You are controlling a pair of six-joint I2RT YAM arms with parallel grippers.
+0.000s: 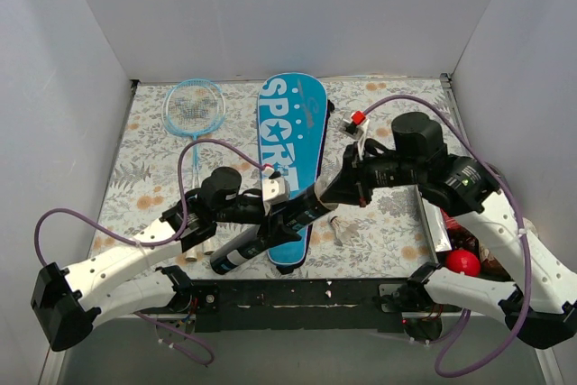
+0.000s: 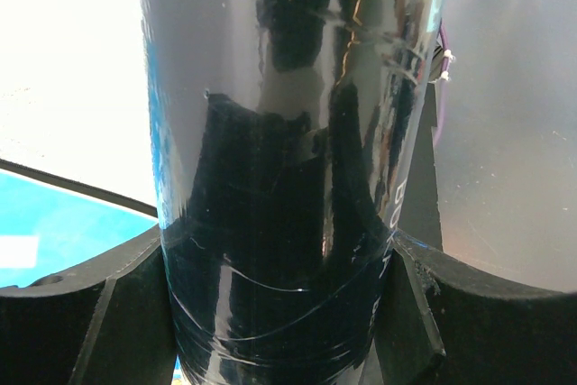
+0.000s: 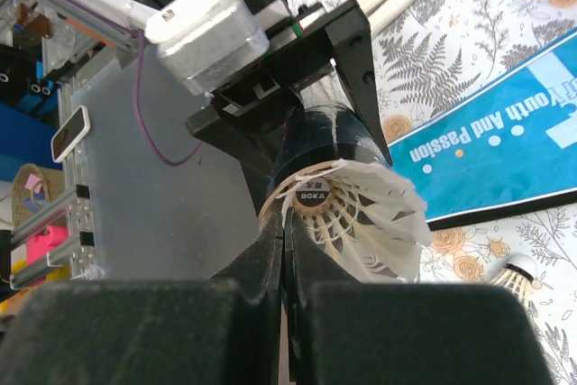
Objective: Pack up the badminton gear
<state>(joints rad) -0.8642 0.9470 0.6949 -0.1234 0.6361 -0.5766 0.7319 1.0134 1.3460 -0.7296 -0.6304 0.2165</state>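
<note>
The shuttlecock [image 3: 361, 218] sits right at the open mouth of the black tube [image 1: 311, 211], cork end away from the right wrist and feathers fanned off to one side. It looks tilted rather than lined up with the bore, and I can't tell whether any of it is inside yet. The right end effector [image 3: 284, 250] has its fingers pressed fully together and seems to pinch the edge of the feather skirt. The tube lies on a slant above the near end of the blue "SPORT" cover [image 1: 290, 132], close to the middle of the worktop's [image 1: 144, 187] near edge. Its long axis runs from near-left up to far-right, with the mouth facing the right arm. The left end effector [image 1: 273, 214] clasps the tube's middle, jaws spread to its width. As I read it, the shuttlecock must swing into line with that axis, and the right arm is the one placed to push. A loose shuttlecock [image 3: 527, 272] lies on the worktop beside the cover.
</note>
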